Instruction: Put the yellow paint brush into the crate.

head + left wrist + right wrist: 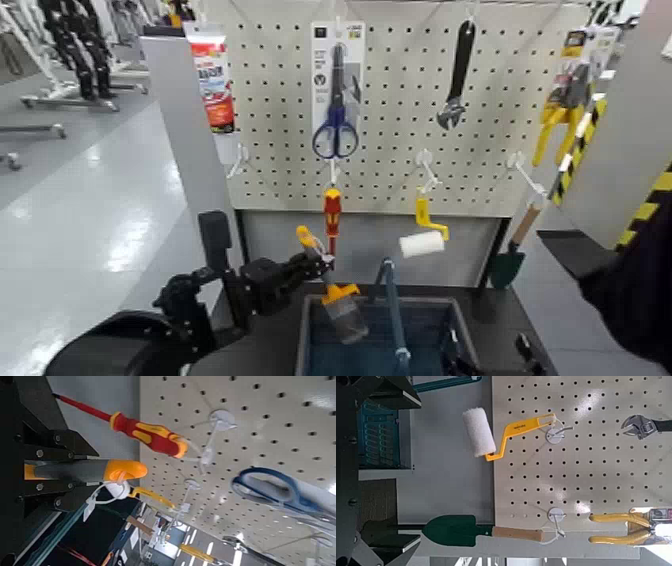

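- Brush [338, 305]: yellow paint brush clamped by handle in my L gripper [312, 262], bristles hanging over crate [304, 340].
- R gripper [528, 350] low by crate; fingers open.

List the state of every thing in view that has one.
yellow paint brush, gripped, tilted, bristles down over the crate
left gripper, fingers shut on the brush handle
crate, open-topped, swing handle raised
right gripper, low beside the crate
screwdriver, hanging on the pegboard
paint roller, hanging
scissors, packaged, hanging
wrench, hanging
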`<act>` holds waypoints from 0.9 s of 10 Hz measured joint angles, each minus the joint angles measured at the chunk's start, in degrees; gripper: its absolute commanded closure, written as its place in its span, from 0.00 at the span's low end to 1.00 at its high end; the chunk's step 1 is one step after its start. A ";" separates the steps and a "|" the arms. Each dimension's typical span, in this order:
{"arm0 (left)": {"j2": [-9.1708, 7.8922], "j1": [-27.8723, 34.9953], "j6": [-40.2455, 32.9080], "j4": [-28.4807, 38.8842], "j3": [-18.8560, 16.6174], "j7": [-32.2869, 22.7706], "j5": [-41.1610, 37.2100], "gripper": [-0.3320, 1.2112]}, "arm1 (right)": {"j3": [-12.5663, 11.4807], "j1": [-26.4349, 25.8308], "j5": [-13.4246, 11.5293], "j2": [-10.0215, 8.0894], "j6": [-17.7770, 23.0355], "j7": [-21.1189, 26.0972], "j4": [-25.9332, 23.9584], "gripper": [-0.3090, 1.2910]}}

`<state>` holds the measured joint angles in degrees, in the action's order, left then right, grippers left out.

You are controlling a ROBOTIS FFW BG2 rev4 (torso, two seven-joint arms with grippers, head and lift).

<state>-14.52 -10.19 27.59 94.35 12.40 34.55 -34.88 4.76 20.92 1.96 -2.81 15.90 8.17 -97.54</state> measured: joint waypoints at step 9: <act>0.62 -6.81 9.10 -10.97 10.31 -0.10 4.40 0.74 | 0.08 0.18 0.71 0.35 0.92 0.09 0.68 0.27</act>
<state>-13.89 -17.00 36.69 83.38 22.72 34.45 -30.48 4.83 21.09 2.67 -2.46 16.82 8.26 -96.86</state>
